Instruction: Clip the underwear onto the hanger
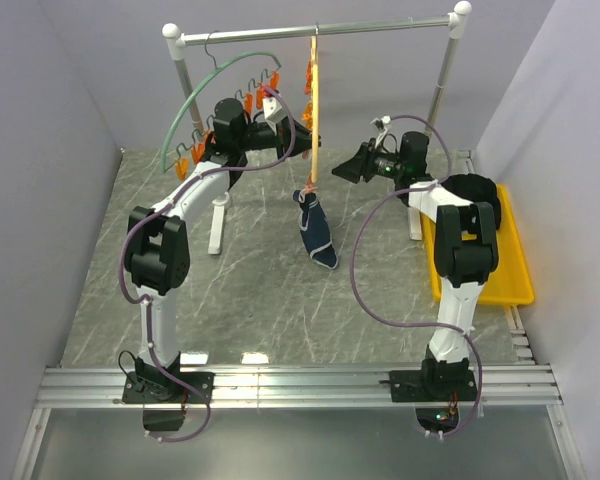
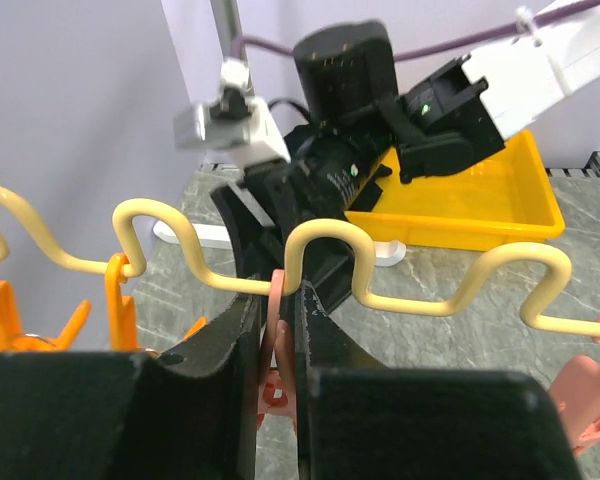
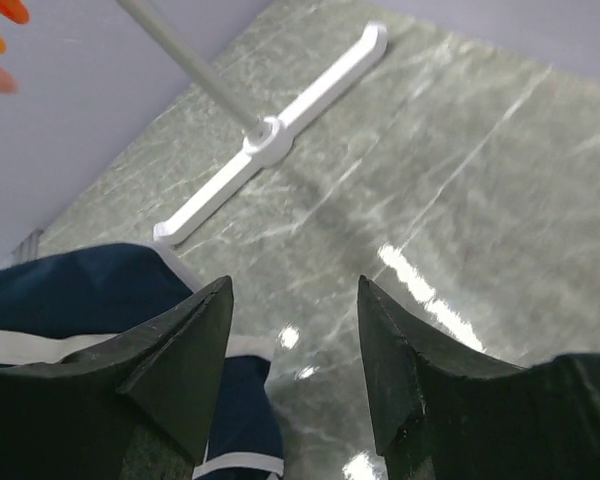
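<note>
The yellow hanger [image 1: 315, 110] hangs edge-on from the rack bar; in the left wrist view its wavy wire [image 2: 420, 300] crosses the frame. My left gripper [image 1: 302, 150] [image 2: 280, 290] is shut on a pink clip [image 2: 277, 300] hanging from that wire. The navy underwear [image 1: 317, 235] with white trim dangles below the hanger's lower end; a pink clip holds it. My right gripper [image 1: 348, 168] [image 3: 295, 285] is open and empty, just right of the underwear [image 3: 70, 295], not touching it.
A green arc hanger [image 1: 195, 100] with orange clips hangs left on the rack. White rack feet [image 1: 217, 225] [image 3: 270, 140] rest on the table. A yellow tray [image 1: 515, 270] [image 2: 480, 215] at the right holds a black clothing pile [image 1: 475, 190].
</note>
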Robot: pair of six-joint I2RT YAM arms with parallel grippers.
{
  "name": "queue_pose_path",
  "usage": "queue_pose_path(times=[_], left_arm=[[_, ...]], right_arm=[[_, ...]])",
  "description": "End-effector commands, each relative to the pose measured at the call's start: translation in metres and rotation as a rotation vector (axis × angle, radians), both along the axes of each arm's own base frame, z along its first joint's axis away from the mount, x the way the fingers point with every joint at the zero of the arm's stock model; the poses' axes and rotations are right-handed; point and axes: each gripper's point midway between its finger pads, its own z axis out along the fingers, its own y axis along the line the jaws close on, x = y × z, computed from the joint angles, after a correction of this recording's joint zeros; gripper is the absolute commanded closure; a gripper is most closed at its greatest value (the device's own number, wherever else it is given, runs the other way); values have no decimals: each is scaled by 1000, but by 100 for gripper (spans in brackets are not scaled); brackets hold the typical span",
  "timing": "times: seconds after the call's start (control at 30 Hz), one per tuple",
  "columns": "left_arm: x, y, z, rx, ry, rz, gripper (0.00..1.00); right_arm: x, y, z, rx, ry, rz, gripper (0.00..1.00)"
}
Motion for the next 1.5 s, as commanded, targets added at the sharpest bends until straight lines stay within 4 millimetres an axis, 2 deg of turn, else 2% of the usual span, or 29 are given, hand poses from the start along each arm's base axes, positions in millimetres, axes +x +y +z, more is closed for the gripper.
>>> queue_pose_path(times=[0.0, 0.07, 0.3, 0.53, 0.63, 0.73, 0.83, 1.0, 1.1, 1.17, 1.3, 1.47], left_arm=[[-23, 1, 32, -6, -65, -59, 100], [-23, 1, 30, -10, -59, -65, 100], [-26, 3, 32, -10, -71, -83, 100], [-30, 8, 34, -15, -65, -112, 100], [-30, 10, 31, -12, -56, -120, 100], [-30, 10, 32, -16, -59, -124, 100], [-29, 10, 33, -20, -60, -123, 100], [-29, 11, 34, -19, -61, -126, 100], [-30, 12, 35, -18, -61, -129, 100], [-30, 12, 35, -18, -64, -129, 100], [-30, 12, 36, -20, -62, -128, 100], [-28, 12, 35, -24, -55, -123, 100]], right_arm=[[-8, 1, 15, 30, -23, 13, 39], [-18, -3, 9, -3, -40, 9, 39], [-44, -9, -39, -61, 150, -28, 39], [-64, -8, -75, 20, 405, -104, 39], [-67, -2, -85, 67, 484, -124, 39], [-61, 5, -94, 113, 570, -148, 39], [-55, 12, -106, 178, 669, -153, 36], [-62, 31, -127, 227, 766, -131, 30], [-64, 44, -135, 255, 828, -123, 29], [-63, 50, -131, 295, 846, -112, 28], [-66, 62, -135, 354, 911, -81, 28], [-72, 78, -121, 455, 955, -3, 28]])
